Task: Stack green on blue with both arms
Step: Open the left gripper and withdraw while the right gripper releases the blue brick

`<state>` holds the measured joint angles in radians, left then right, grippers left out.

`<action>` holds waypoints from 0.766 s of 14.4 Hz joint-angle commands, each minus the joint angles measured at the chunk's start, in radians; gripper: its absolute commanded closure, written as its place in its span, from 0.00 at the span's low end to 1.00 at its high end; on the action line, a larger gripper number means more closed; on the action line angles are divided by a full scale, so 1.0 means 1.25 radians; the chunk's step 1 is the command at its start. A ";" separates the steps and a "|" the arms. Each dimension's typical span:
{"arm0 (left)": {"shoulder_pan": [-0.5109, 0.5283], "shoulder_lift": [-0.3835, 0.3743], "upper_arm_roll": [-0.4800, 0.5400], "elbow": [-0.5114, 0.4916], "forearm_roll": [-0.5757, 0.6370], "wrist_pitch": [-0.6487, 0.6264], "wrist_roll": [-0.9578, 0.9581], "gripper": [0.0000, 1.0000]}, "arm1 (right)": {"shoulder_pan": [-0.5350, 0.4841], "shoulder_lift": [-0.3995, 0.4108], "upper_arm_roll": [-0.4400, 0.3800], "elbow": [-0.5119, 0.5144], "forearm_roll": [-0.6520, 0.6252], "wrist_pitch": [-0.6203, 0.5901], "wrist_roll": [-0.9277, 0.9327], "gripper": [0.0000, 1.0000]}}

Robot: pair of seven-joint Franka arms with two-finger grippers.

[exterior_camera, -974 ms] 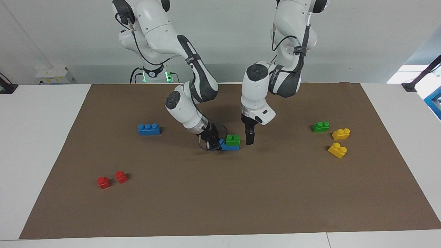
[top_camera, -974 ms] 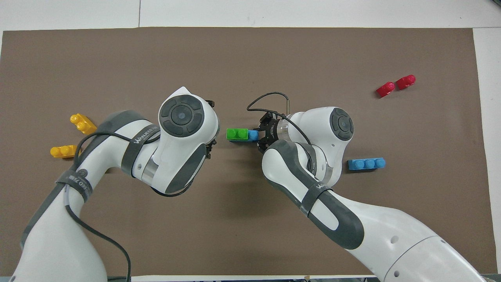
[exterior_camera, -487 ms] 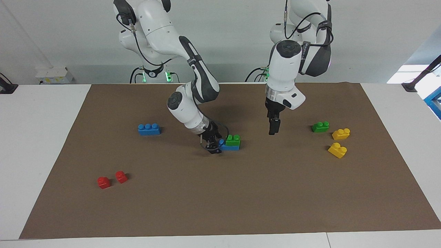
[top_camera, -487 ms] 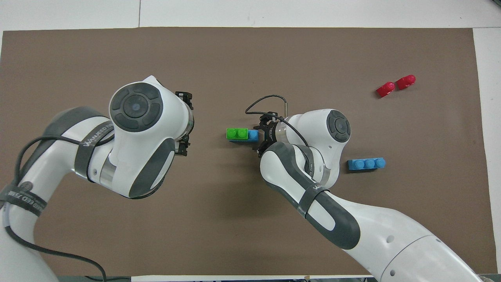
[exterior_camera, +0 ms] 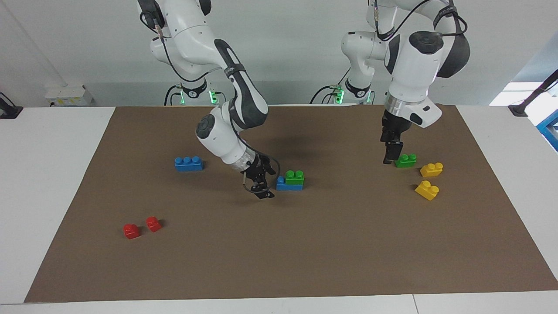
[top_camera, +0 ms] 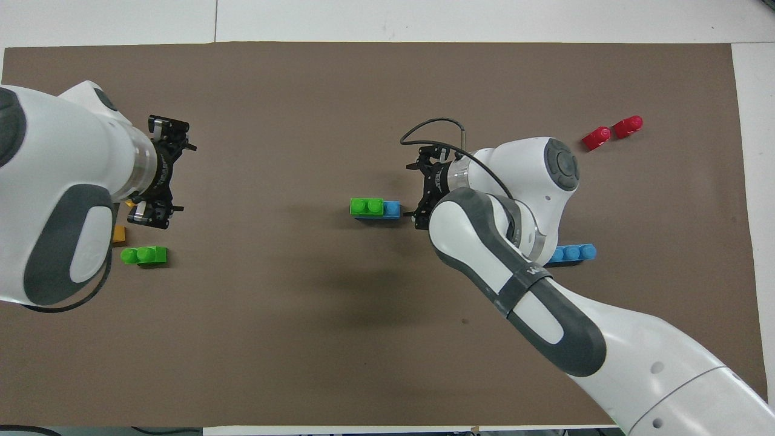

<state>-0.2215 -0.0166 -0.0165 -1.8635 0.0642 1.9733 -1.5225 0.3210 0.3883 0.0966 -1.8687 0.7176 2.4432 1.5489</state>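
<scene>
Now seated on the blue plastic three-stud brick (exterior_camera: 282, 186) near the middle of the brown paper mat (exterior_camera: 305, 257): the small bright green plastic two-stud brick (exterior_camera: 294, 176), square and level, covering two blue studs and leaving one bare at the end toward the right arm. Just released by the right gripper (exterior_camera: 263, 192), clamped on that bare blue end a second ago; now spread wide, empty, drawn back a little, hanging low over the mat beside the stack and not touching it. Swung away as well: the left gripper (exterior_camera: 389, 156), gone from beside the stack toward the left arm's end of the table, fingers apart, holding nothing, over the mat just beside a second loose green two-stud brick (exterior_camera: 405, 160); not touching it, its height hard to tell from either view. Reads as one stack finished and standing unaided. Likely next: that second green brick onto the second blue three-stud brick (exterior_camera: 188, 163), lying alone toward the right arm's end. Untouched: two yellow two-stud bricks (exterior_camera: 431, 169), two tiny red one-stud bricks (exterior_camera: 130, 230)
</scene>
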 commanded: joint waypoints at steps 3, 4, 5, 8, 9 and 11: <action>0.102 -0.046 0.000 -0.006 -0.031 -0.074 0.288 0.00 | -0.076 -0.074 0.001 0.025 -0.008 -0.084 -0.069 0.00; 0.115 -0.052 0.001 -0.005 -0.031 -0.083 0.345 0.00 | -0.090 -0.090 0.001 0.033 -0.034 -0.101 -0.090 0.00; 0.121 -0.057 0.001 -0.006 -0.031 -0.088 0.406 0.00 | -0.108 -0.103 0.001 0.039 -0.061 -0.120 -0.117 0.00; 0.147 -0.063 0.002 0.007 -0.031 -0.133 0.645 0.00 | -0.160 -0.136 0.000 0.055 -0.089 -0.193 -0.252 0.00; 0.148 -0.062 0.002 0.023 -0.031 -0.157 0.719 0.00 | -0.177 -0.152 0.000 0.055 -0.100 -0.224 -0.302 0.00; 0.151 -0.062 0.002 0.041 -0.031 -0.191 0.837 0.00 | -0.200 -0.185 0.000 0.055 -0.144 -0.276 -0.361 0.00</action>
<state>-0.0454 -0.0825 -0.0075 -1.8419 0.0407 1.7991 -0.6273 0.1020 0.2011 0.0904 -1.7945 0.5875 2.1575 1.1760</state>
